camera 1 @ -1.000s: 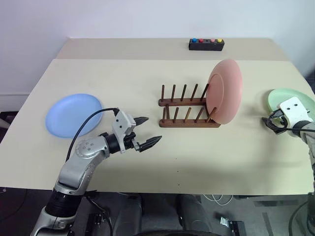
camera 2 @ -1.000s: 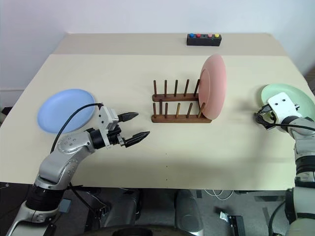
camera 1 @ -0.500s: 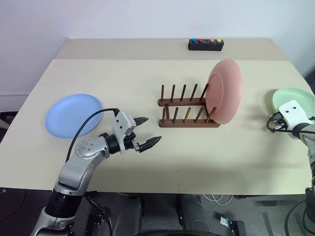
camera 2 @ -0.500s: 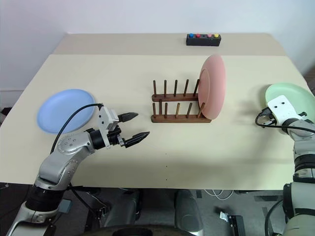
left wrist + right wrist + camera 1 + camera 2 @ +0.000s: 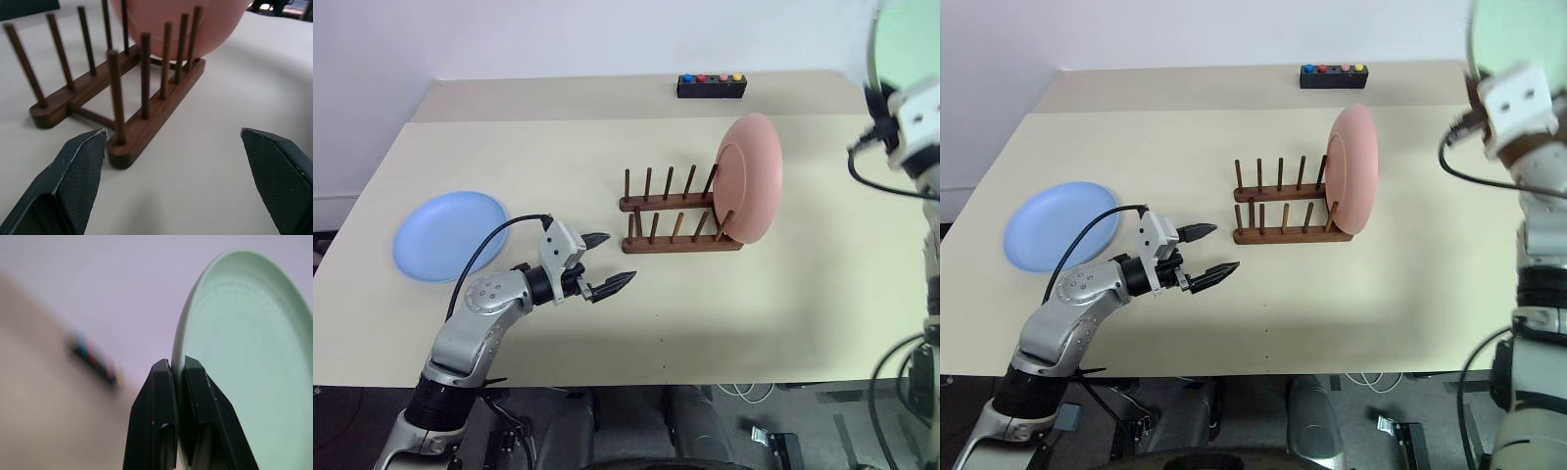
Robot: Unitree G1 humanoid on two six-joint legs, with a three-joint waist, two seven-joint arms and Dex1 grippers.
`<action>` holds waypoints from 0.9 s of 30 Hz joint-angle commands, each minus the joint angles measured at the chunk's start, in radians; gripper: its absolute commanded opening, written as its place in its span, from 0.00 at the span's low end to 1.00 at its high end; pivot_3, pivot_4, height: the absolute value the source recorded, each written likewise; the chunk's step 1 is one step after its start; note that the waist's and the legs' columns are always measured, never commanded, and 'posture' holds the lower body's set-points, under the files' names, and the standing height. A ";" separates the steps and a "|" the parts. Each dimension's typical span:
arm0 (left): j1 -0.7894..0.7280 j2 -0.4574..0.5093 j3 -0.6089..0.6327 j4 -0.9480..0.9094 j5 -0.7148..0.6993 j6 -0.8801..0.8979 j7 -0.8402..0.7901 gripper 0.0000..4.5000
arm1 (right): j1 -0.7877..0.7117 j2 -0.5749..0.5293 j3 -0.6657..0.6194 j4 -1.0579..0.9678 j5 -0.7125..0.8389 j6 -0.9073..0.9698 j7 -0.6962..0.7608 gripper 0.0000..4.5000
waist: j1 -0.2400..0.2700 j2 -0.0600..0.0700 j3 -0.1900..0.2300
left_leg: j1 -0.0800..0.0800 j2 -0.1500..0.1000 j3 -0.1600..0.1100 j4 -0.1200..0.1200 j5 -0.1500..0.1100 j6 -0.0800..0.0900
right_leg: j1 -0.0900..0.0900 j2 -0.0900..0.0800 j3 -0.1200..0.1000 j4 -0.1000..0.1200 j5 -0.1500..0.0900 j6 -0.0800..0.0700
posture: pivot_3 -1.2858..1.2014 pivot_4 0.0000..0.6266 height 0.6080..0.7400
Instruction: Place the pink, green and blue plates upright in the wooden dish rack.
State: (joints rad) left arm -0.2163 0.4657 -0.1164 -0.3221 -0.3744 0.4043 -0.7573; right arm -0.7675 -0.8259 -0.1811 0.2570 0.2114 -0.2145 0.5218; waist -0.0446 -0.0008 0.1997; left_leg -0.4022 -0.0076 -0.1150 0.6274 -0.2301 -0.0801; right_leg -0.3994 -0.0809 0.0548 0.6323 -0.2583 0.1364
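Observation:
The pink plate stands upright at the right end of the wooden dish rack in the middle of the table. The blue plate lies flat at the left. The green plate is lifted high at the far right, held on edge by its rim in my right gripper, which is shut on it. My left gripper hovers open just above the table, left of the rack and pointing at it, with nothing between its fingers.
A small black box with coloured buttons sits at the table's far edge. Bare tabletop stretches in front of the rack and to its right, where the green plate lay.
My right gripper shut on the green plate's rim and lifted it off the table, high and tilted onto its edge. The left arm stayed still. The camera shifted slightly.

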 commanded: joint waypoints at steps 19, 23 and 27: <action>0.013 0.013 0.062 -0.031 -0.004 -0.038 0.008 1.00 | 0.201 0.340 -0.034 -0.641 1.156 0.808 -0.217 0.01 | 0.028 -0.001 0.000 | -0.002 0.000 -0.001 0.002 0.000 0.000 | -0.001 0.000 -0.001 0.001 -0.001 -0.003 | 0.52 0.24 0.96; 0.012 0.010 0.059 -0.029 -0.004 -0.041 0.006 1.00 | 0.228 0.354 -0.046 -0.642 1.151 0.828 -0.261 0.01 | 0.027 -0.001 0.000 | -0.004 0.000 -0.001 0.003 0.000 0.000 | -0.003 0.000 -0.001 0.001 0.000 -0.001 | 0.52 0.24 0.96; 0.010 0.009 0.054 -0.026 -0.001 -0.041 0.004 1.00 | 0.268 0.363 -0.050 -0.651 1.139 0.835 -0.293 0.01 | 0.027 -0.001 0.000 | -0.004 0.000 -0.001 0.002 0.000 0.000 | -0.004 0.000 -0.001 0.001 0.000 -0.001 | 0.52 0.24 0.96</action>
State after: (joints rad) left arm -0.1977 0.4711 -0.0667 -0.3236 -0.3738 0.3834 -0.7508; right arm -0.4979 -0.4709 -0.2057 -0.3526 1.3479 0.6266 0.2346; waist -0.0174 -0.0020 0.1996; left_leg -0.4062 -0.0073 -0.1157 0.6296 -0.2302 -0.0797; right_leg -0.4030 -0.0808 0.0539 0.6335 -0.2583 0.1357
